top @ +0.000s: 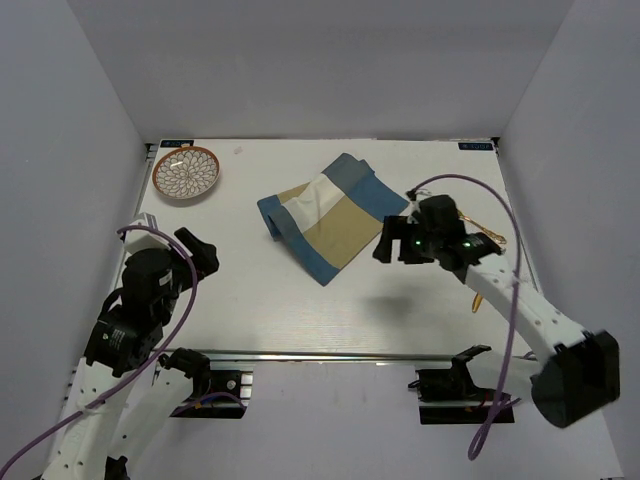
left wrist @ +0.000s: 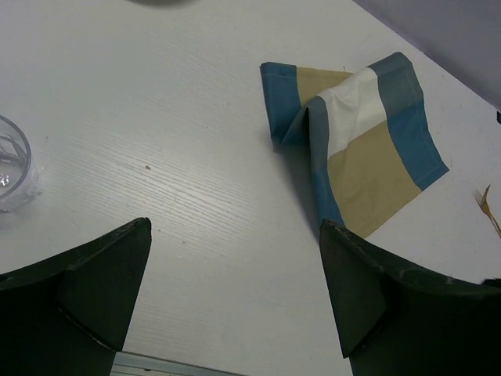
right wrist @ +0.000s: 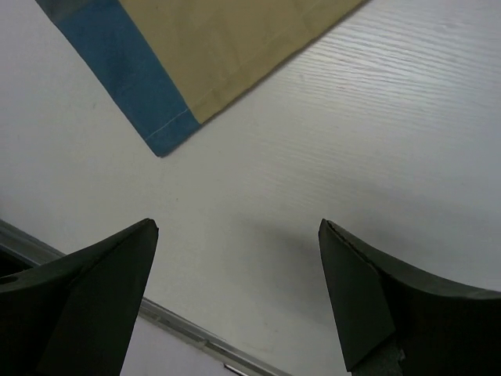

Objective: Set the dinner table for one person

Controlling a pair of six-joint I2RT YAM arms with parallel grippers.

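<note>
**Top view:** white dinner table point(top: 300, 310) fills the centre, with a metal rail point(top: 330, 354) along its lower edge. Striped placemat point(top: 328, 218), partly folded, upper centre. Patterned plate point(top: 186, 172), upper left. Left gripper point(top: 196, 250), lower left. Right gripper point(top: 393, 240), right of centre, beside the placemat.

**Left wrist view:** jaws spread wide, empty, over bare tabletop. Placemat upper right. Clear glass point(left wrist: 12, 164) at left edge.

**Right wrist view:** jaws spread wide, empty. Placemat corner upper left, rail lower left.

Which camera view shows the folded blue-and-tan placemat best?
The left wrist view: the whole placemat appears large, its folded-over part plain. The top external view shows it smaller, with the right gripper over its right edge. The right wrist view shows only one corner.
</note>
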